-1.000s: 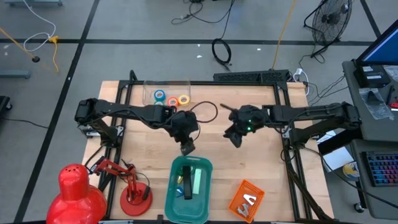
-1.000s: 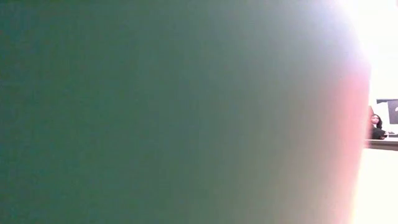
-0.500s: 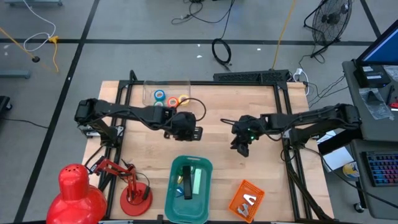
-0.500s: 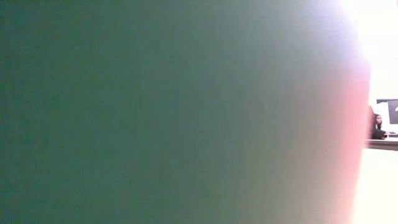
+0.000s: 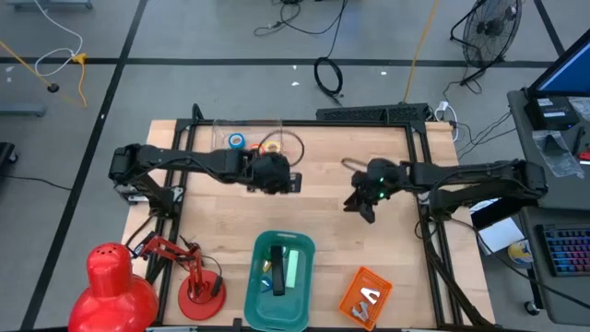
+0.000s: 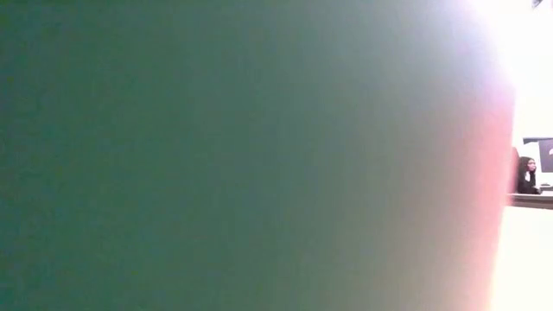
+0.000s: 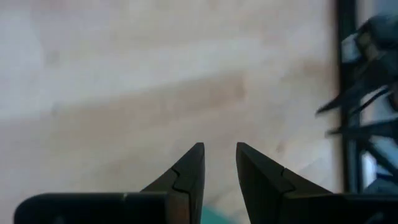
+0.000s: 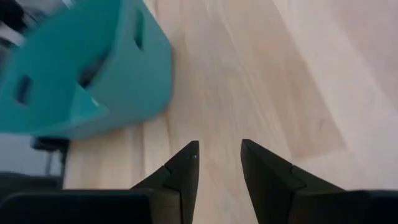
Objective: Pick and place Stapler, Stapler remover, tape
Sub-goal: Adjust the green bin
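Both pincers hang empty over the bench (image 5: 221, 231), a pale wooden top with visible grain inside a black metal frame. Left gripper (image 7: 217, 163) shows two dark wedge-shaped fingers (image 7: 186, 177) with a narrow gap between the tips and bare wood beneath; nothing sits between them. Right gripper (image 8: 219, 158) stands the same way, its matte black fingers (image 8: 181, 171) slightly parted over plain planks, near the rounded wall of a teal plastic bin (image 8: 87, 74).

Seen from above, that bin (image 5: 279, 277) sits at the near edge, a rounded rectangle with a dark long object inside, likely the stapler (image 5: 278, 279), though its outline is hard to read. An orange tray (image 5: 365, 297) by the near right corner carries a small pale metal piece, perhaps the stapler remover (image 5: 369, 297). Small ring-shaped rolls of tape (image 5: 238, 141) lie in a clear tray (image 5: 221, 136) at the far edge; the blue ring is plain, the others are partly hidden behind the left wrist. A red desk lamp (image 5: 120, 277) fills the near left corner.

The low view is blocked by a blurred green surface right against the lens, with only a sliver of room at its right side.

The left arm reaches in from the left edge, wrist near the far middle. The right arm stretches in from the right, gripper angled down toward the centre.
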Robot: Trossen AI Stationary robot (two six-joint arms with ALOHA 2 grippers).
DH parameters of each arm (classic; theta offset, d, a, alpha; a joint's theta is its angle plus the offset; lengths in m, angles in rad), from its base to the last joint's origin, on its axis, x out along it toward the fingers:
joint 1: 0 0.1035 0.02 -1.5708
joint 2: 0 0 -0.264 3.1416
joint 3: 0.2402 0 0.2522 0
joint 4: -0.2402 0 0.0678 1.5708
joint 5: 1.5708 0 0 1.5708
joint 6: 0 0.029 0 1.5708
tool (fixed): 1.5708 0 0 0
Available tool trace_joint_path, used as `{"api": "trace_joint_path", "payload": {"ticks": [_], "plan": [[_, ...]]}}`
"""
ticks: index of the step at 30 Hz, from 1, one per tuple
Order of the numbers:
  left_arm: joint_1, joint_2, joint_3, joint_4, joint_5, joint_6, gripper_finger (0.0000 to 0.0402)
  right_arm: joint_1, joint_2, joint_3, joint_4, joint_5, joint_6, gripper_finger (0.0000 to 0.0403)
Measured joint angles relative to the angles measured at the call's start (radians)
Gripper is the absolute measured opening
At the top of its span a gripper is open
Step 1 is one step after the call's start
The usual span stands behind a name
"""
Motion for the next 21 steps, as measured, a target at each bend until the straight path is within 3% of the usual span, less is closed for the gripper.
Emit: {"api": "trace_joint_path", "payload": {"ticks": [7,11,16,21], "plan": [[0.144,-0.022,0.003,0.106,-0.009,0.297,0.0092,-0.143,-0.123,0.0,0.06,-0.122,0.024,0.0114],[0.229,-0.041,0.0,0.25,0.023,0.48,0.0092,-0.216,-0.189,0.0,0.09,-0.123,0.021,0.0114],[0.3,-0.041,0.002,0.494,0.141,0.701,0.0092,-0.291,-0.245,0.0,0.143,-0.121,0.069,0.0114],[0.358,-0.041,0.001,0.529,0.205,0.858,0.0092,-0.349,-0.254,0.001,0.183,-0.061,0.204,0.0114]]}}
